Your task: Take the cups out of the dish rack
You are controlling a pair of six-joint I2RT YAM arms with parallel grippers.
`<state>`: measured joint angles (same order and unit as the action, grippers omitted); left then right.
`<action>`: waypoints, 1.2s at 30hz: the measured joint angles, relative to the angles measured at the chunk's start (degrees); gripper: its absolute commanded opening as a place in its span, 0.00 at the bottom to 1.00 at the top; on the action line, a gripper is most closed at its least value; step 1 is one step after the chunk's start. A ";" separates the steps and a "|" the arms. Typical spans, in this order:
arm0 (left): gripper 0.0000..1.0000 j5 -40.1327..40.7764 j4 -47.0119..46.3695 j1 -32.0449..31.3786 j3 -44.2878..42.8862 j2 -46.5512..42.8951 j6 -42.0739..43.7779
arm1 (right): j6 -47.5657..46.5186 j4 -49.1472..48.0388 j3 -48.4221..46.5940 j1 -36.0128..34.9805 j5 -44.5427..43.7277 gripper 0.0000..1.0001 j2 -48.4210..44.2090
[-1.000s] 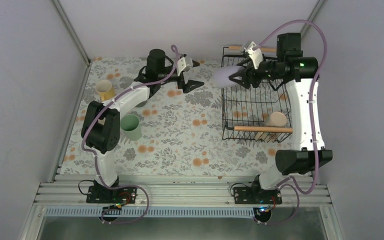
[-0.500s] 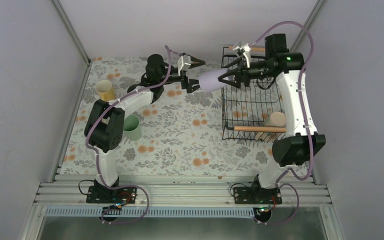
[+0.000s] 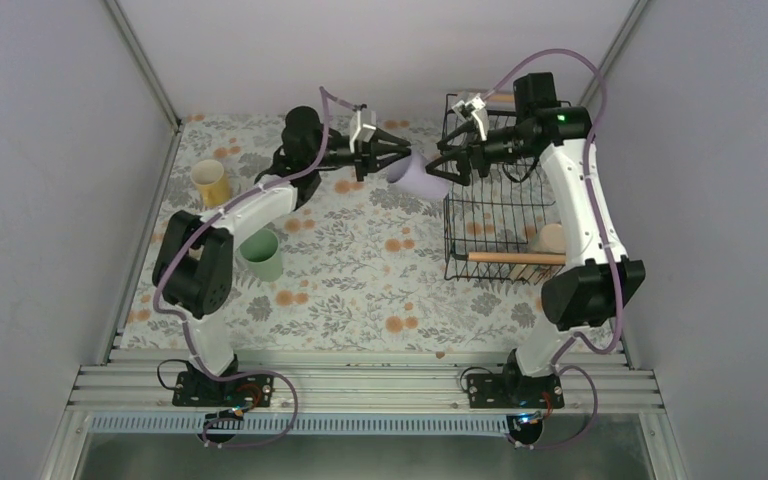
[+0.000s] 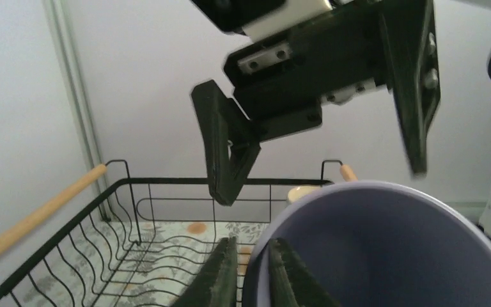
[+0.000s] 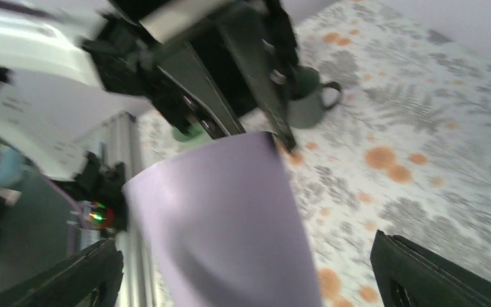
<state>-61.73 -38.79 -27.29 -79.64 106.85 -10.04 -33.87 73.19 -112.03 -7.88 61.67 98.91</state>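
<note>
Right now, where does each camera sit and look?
Top external: above, behind the bases, looking down on the flowered table; left arm, right arm show.
Left wrist: on left arm, facing the black wire dish rack; own fingers pinch a lavender glossy mug.
Right wrist: on right arm, facing the left gripper; own spread fingers flank that mug.
All share the mug.

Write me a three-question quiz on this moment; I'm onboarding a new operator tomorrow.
1. Which gripper pinches the lavender cup by its rim? A) left B) right C) neither
2. True or false: the beige cup sits inside the dish rack.
3. Fill in: the jaws of the right gripper stand ____ on either side of the lavender cup.
Key: 1 A, the left gripper, one finger inside the rim and one outside. 2 true. 3 open.
</note>
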 measured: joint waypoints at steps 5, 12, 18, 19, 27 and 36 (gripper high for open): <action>0.02 2.05 14.40 0.39 -6.10 -2.78 8.13 | 0.37 -2.34 2.10 0.09 -13.11 1.00 -4.52; 0.02 6.58 35.71 5.70 -17.44 -1.11 20.59 | 0.83 -7.39 9.33 0.46 -33.05 1.00 -10.23; 0.07 13.33 54.77 7.39 -28.98 3.78 33.90 | -0.13 -7.17 11.17 0.50 -38.97 1.00 -10.75; 0.16 15.04 57.11 6.88 -29.33 4.07 35.89 | -0.66 -6.73 11.17 0.50 -39.12 1.00 -10.78; 0.66 23.71 71.30 -1.05 -32.37 9.40 46.90 | -4.22 -2.45 10.91 0.46 -39.87 1.00 -9.51; 0.69 27.63 86.42 -4.26 -32.74 11.82 55.43 | -6.71 -0.76 12.55 0.46 -43.63 1.00 -10.67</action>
<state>-34.11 47.64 -31.55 -112.38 118.67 45.39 -40.58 72.42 -99.48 -7.42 18.04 88.25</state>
